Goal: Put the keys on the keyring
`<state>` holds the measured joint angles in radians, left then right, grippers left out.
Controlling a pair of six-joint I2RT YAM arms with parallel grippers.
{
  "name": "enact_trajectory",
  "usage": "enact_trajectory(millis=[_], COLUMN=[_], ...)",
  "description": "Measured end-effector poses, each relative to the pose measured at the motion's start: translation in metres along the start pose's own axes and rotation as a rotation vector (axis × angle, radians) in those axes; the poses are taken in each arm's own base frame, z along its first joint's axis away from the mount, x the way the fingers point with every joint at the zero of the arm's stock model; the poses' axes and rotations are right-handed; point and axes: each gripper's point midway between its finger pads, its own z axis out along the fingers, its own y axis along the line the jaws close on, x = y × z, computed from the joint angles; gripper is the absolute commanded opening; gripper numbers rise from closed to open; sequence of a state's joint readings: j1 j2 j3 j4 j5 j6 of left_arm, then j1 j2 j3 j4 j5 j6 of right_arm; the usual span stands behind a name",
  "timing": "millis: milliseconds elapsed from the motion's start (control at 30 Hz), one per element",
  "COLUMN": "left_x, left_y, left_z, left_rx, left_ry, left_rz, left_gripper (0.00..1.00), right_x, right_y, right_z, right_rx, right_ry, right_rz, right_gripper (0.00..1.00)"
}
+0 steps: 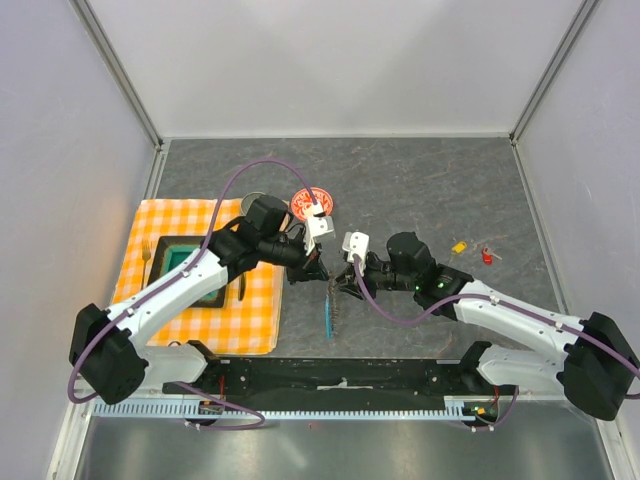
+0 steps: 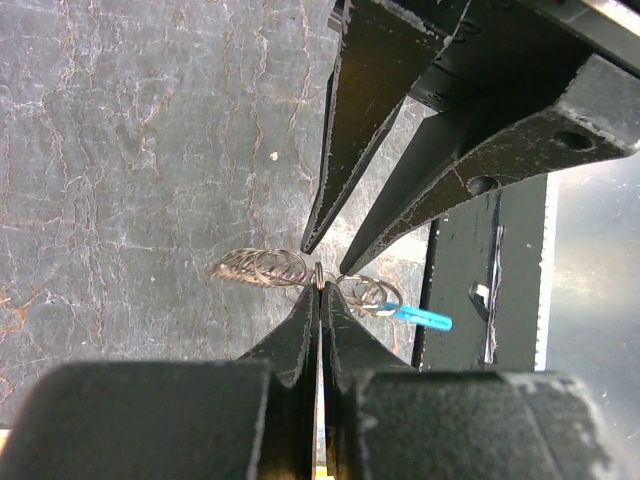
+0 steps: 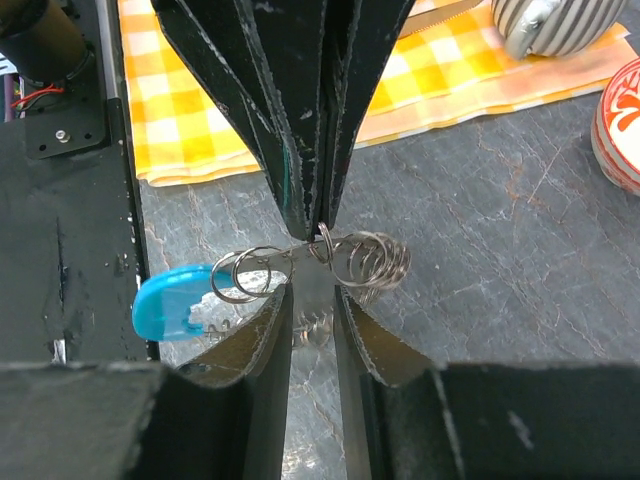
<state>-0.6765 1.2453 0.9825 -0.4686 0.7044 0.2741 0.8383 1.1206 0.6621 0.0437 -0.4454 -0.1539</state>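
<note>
Pinching keyring [image 3: 375,258] mid-table: left gripper [image 2: 320,290] fingers together on one ring. Right gripper [image 3: 312,300] fingers apart, straddling the coil from the opposite side. Coil axis crosswise to both. Yellow key [image 1: 458,246] and red key [image 1: 487,256] well apart to the right, nearer right arm.

ROBOTICS LAB TEST CELL: A dark, stone-patterned table [image 1: 420,180] sits boxed in by plain pale wall panels [image 1: 330,60] set in aluminium posts [image 1: 120,70]. A yellow checked cloth [image 1: 255,300] dresses the table like a kitchen set. Just beyond the cloth's far right corner stands a red patterned bowl [image 1: 311,205]. Nearer the camera than the cloth, a black mounting plate [image 1: 340,375] and a slotted cable duct [image 1: 300,408] carry two white-and-black robot arms. The left arm [image 1: 170,290] reaches across the cloth and the right arm [image 1: 510,315] works well to the cloth's right, both trailing purple cables [image 1: 232,185].
</note>
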Motion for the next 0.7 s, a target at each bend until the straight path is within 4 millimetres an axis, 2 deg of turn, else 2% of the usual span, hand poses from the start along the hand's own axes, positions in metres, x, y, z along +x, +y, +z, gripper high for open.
enact_trajectory(millis=[300, 700], left_x=[0.003, 0.004], left_y=[0.001, -0.003], left_z=[0.001, 0.003], left_rx=[0.003, 0.015], left_ry=[0.008, 0.014], left_rz=[0.014, 0.032], left_gripper=[0.02, 0.02], right_x=[-0.005, -0.014], right_y=[-0.002, 0.003], right_z=[0.002, 0.002], right_rx=[-0.001, -0.048], right_ry=[-0.024, -0.065], right_rz=[-0.014, -0.029], right_gripper=[0.3, 0.22])
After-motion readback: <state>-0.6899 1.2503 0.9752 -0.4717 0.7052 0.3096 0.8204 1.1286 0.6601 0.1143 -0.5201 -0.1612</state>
